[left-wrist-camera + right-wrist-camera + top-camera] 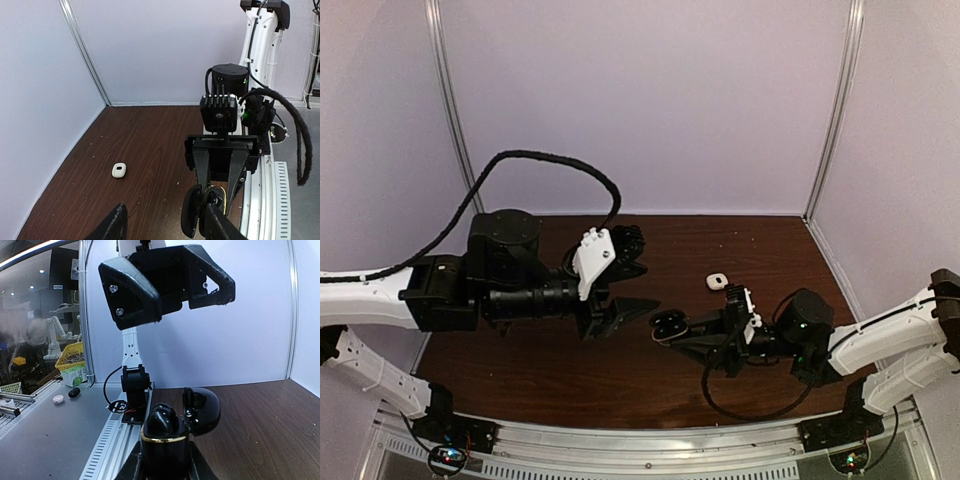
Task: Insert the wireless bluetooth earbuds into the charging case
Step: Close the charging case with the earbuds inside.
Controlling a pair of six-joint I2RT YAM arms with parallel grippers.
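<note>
My right gripper is shut on a black charging case with a gold rim. The case stands upright with its lid swung open to the right. A black earbud sits in the case's mouth, its rounded top sticking up above the rim. My left gripper hangs open just left of and above the case with nothing between its fingers; its right finger is close to the case. A small white rounded-square object lies on the dark wood table, also seen in the left wrist view.
Pale walls close off the table at the back and on both sides. A metal rail with the arm bases runs along the near edge. A black cable loops up behind the left arm.
</note>
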